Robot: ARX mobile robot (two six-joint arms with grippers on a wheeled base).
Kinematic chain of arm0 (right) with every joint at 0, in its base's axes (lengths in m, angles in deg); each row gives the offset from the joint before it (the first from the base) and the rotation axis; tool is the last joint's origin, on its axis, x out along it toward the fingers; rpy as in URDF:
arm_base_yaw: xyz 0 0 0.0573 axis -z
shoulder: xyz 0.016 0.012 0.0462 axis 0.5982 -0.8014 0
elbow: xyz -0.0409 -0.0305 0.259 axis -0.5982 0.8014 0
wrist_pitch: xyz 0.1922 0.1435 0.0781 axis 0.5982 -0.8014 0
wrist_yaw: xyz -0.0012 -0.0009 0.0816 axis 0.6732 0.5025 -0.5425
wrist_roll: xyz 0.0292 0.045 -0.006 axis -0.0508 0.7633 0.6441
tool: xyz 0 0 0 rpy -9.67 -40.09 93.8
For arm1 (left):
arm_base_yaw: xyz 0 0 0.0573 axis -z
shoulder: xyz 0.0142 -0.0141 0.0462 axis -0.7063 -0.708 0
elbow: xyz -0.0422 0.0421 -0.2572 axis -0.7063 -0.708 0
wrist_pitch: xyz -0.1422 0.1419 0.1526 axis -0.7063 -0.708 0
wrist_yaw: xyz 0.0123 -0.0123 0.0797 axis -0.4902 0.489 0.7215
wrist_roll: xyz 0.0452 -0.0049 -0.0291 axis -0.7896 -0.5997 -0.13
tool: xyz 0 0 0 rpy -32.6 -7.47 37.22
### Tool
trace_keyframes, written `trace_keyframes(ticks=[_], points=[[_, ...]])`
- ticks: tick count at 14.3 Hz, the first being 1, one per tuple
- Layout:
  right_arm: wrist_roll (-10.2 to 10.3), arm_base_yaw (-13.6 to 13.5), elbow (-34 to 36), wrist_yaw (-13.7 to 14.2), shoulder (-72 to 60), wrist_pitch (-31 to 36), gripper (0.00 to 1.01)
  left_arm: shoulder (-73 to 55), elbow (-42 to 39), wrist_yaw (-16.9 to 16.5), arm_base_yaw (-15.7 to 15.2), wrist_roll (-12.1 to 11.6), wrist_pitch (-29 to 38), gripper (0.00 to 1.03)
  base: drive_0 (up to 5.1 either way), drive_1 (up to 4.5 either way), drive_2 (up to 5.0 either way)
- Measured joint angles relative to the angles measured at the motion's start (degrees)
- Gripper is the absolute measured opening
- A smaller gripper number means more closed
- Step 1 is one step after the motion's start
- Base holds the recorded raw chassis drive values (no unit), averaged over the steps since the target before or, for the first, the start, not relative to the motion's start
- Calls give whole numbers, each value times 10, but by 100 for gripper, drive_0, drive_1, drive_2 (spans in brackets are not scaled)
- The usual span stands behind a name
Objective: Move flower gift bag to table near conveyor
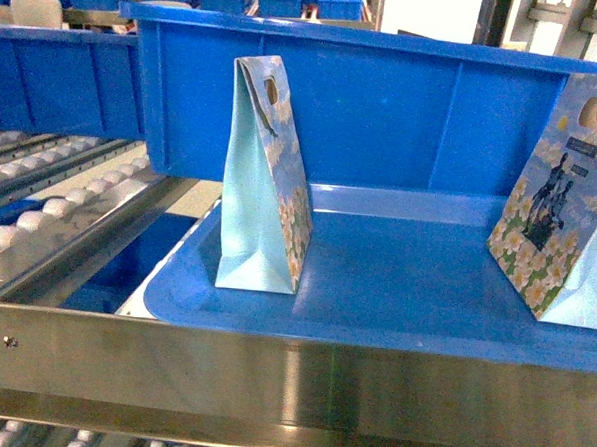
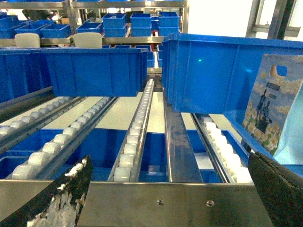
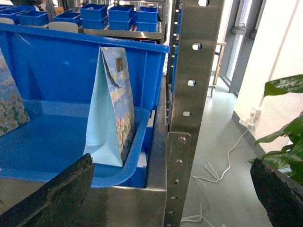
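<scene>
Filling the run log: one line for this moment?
left gripper open | right gripper open | two flower gift bags upright in blue tray

Right-hand flowered paper gift bag (image 1: 564,217) runs off the head view's right edge. Black worn fingers (image 2: 61,198) of both grippers are cropped at the wrist views' bottom corners, but they're plainly wide apart and empty.

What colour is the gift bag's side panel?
Pale blue on the left gift bag; clearest in the head view.
</scene>
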Motion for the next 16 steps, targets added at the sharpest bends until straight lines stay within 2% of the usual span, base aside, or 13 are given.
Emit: trace_keyframes(ticks=[13, 14, 15, 16], points=[[0, 0, 0, 0, 0, 0, 98, 0, 0, 0, 0, 0, 0, 98, 0, 0, 0], [0, 0, 0, 0, 0, 0, 98, 0, 0, 19, 13, 0, 5, 98, 0, 0, 0], [4, 0, 0, -12, -9, 18, 98, -2, 0, 30, 36, 2, 16, 98, 0, 0, 0], [4, -6, 0, -13, -30, 56, 98, -14, 0, 41, 56, 5, 38, 98, 0, 0, 0]])
